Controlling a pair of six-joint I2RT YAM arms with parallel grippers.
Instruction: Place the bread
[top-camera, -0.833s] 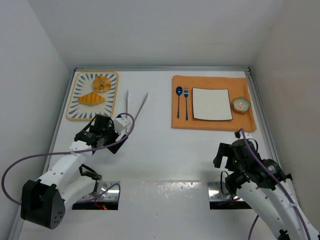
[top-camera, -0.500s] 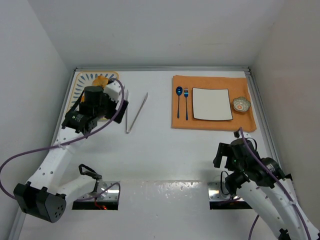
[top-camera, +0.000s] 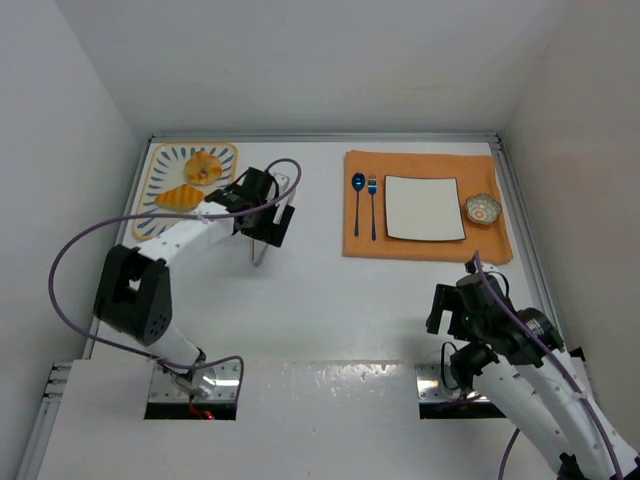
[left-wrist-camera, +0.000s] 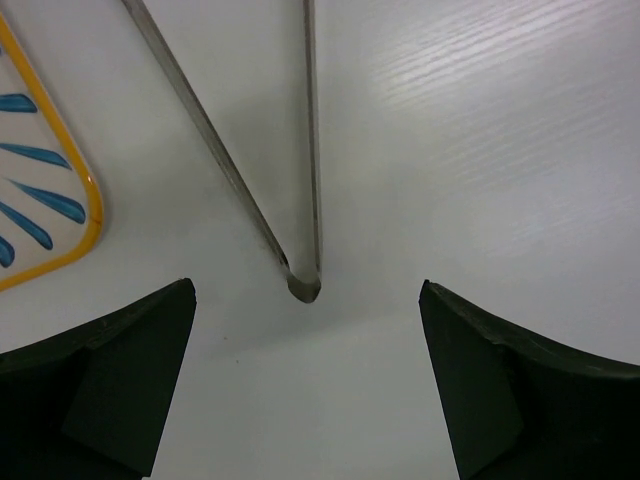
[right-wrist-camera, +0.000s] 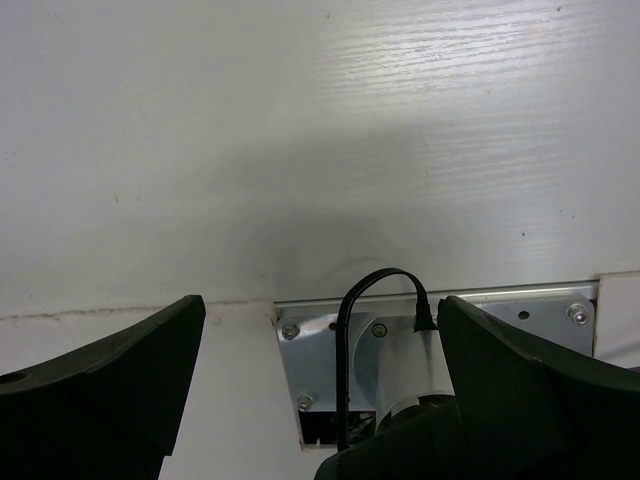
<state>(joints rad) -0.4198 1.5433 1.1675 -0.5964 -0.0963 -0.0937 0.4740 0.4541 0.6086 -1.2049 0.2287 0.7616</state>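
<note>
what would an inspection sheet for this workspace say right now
surface: white table, no spills seen
job's things: bun and croissant, both on the patterned tray
clutter: tongs beside the tray; orange placemat carrying spoon, fork, square plate, small bowl
grippers: left gripper fingers open, straddling the tongs' joined end, nothing held; right gripper fingers open, nothing held, near its base
cables: purple cable loops off the left arm; black wire at the right mount
surroundings: white walls, nothing else seen
</note>
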